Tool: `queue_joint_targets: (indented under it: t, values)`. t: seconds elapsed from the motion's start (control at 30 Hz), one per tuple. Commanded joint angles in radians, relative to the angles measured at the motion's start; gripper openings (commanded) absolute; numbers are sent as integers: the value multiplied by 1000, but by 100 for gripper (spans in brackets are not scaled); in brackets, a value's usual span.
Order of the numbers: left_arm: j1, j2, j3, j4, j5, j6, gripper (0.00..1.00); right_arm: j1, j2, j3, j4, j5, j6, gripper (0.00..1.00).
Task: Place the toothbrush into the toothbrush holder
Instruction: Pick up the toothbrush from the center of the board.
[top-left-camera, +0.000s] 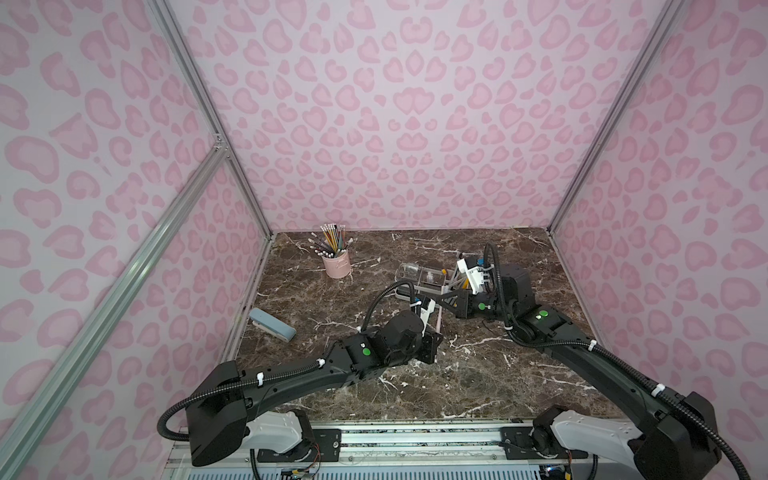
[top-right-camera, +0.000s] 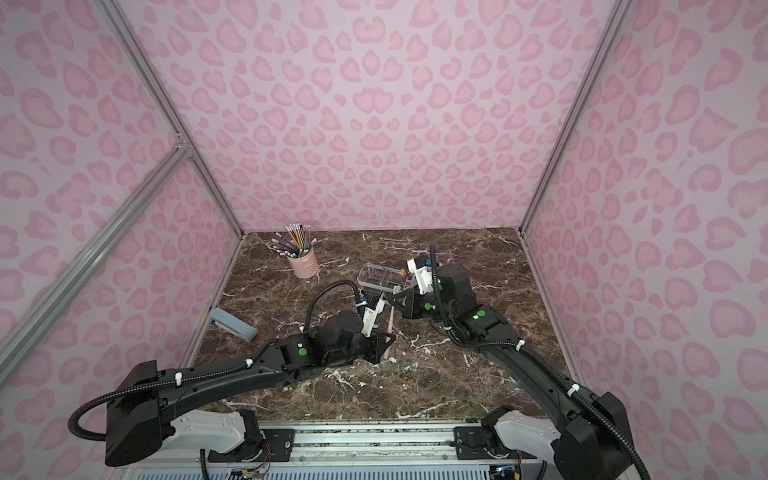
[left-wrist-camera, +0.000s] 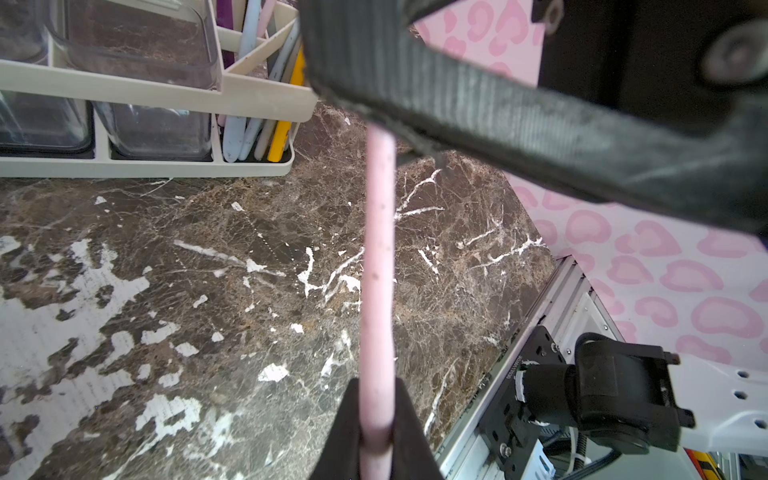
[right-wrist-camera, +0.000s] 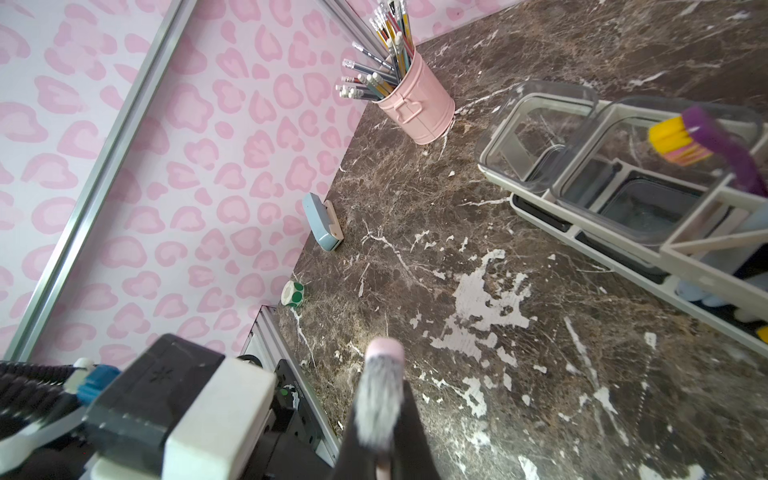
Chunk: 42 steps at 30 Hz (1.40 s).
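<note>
Right gripper (right-wrist-camera: 382, 409) on toothbrush (right-wrist-camera: 384, 352) bristles, wrist-only

Far end of toothbrush (left-wrist-camera: 377, 266) behind right end effector (left-wrist-camera: 368, 110); toothbrush holder (left-wrist-camera: 145, 93) cropped at frame edge.

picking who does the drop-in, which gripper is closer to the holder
Right. The right gripper grips the toothbrush by its bristle end, close in front of the holder; the left gripper holds the handle, farther back toward the robot.
</note>
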Motion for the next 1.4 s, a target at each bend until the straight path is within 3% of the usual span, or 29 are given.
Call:
queue_joint_targets:
  t: [0.0,0.17,0.37,0.67,0.83,1.37]
  values:
    - [-1,-11,18,1,-33,14,13,-1,-9,20,43,20,-3,0]
    - [-1,-52,47,-51,-72,24,60,-12,-33,45,62,96,-36,0]
    - [5,-119,84,-137,-127,46,83,-17,-80,30,143,349,-109,0]
    - [83,-224,110,-234,-167,77,87,57,-140,-208,582,740,-270,0]
    - [112,-254,112,-262,-187,92,87,55,-95,-227,711,836,-328,0]
    - [128,-285,72,-245,-206,94,86,-12,88,-121,737,808,-377,0]
